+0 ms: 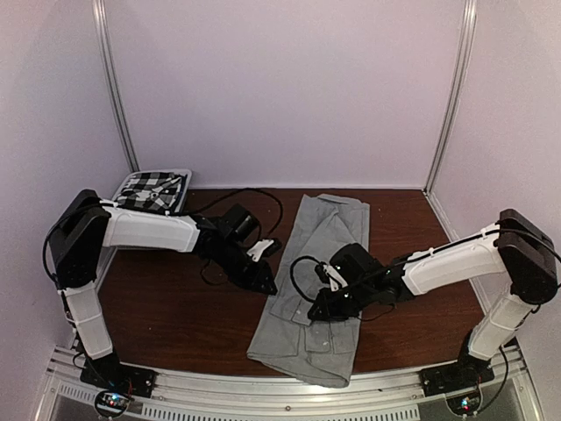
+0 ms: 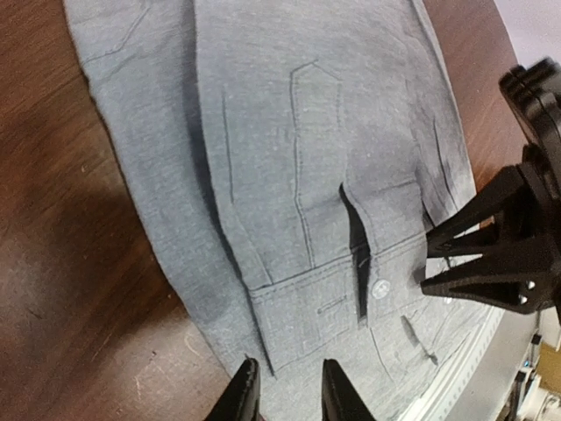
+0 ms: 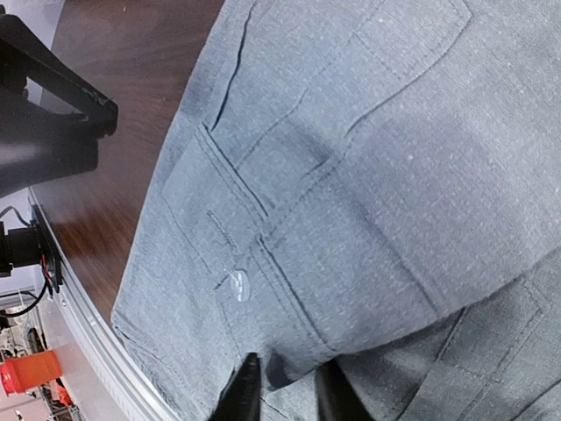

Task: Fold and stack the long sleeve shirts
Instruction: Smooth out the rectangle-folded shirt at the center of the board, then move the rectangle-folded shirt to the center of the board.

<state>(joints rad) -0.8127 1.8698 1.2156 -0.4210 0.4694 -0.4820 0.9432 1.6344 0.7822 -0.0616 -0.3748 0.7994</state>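
- The left pincer (image 2: 289, 396) is hovering over the left edge of the grey shirt (image 2: 351, 132), its tips slightly apart and holding nothing.
- The right pincer (image 3: 285, 395) is likewise gaping narrowly above the same shirt.
- The grey shirt is lying lengthwise mid-desk (image 1: 175, 307), folded narrow.
- The checked shirt (image 1: 151, 191) is sitting far left.

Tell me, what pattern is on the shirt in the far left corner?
Black-and-white checks. That shirt shows best in the top view.
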